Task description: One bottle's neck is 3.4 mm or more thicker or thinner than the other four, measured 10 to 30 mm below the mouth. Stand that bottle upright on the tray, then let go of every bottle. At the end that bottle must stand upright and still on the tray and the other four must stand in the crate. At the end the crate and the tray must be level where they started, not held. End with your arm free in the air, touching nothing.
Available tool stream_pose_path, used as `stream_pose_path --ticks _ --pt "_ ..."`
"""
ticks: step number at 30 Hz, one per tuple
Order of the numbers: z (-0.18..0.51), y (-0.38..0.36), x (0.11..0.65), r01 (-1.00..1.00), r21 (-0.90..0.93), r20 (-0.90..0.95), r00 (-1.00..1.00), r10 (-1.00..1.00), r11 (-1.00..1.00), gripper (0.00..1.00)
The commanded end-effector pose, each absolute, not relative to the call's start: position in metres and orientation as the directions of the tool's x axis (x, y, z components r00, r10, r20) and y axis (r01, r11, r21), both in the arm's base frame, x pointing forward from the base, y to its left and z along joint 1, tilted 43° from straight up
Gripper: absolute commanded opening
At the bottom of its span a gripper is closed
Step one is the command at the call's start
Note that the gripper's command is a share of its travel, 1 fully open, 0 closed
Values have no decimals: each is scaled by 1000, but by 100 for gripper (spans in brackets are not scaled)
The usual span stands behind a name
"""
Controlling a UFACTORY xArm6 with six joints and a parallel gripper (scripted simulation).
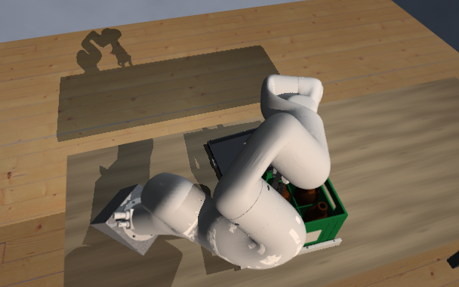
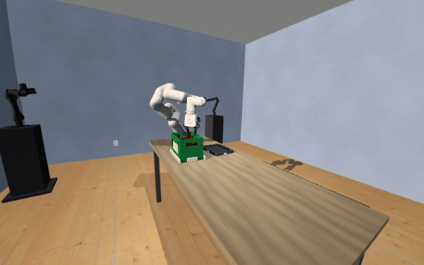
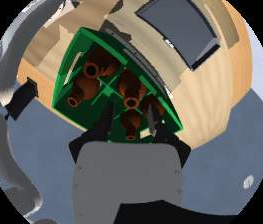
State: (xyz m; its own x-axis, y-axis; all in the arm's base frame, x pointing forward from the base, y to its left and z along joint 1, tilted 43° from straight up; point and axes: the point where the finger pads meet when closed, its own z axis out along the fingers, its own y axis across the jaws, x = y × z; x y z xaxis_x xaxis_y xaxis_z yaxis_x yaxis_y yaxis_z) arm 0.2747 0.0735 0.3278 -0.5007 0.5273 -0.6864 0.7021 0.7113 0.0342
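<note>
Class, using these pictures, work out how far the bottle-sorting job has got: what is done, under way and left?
Nothing looks finished: all five brown bottles are in the green crate, and no bottle shows on the tray. In hand: the open gripper is down at the crate. Left: picking out the odd-necked bottle, standing it on the tray, releasing and withdrawing.

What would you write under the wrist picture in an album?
Open gripper reaching into a green crate of brown bottles.

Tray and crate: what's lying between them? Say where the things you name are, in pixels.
A grey rail (image 3: pixel 137 54) along the crate's (image 1: pixel 337 223) (image 2: pixel 192 152) (image 3: pixel 61 82) side, then a strip of table (image 1: pixel 390 151) (image 2: pixel 273 188) (image 3: pixel 157 47), partly shadowed. The wrist view shows it.
</note>
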Motion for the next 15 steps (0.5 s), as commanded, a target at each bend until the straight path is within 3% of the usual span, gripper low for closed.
stream_pose_path --ticks 1,15 --pt "328 73 275 702 36 -686 -500 528 711 65" --pt "316 66 284 702 36 -686 -500 528 711 65"
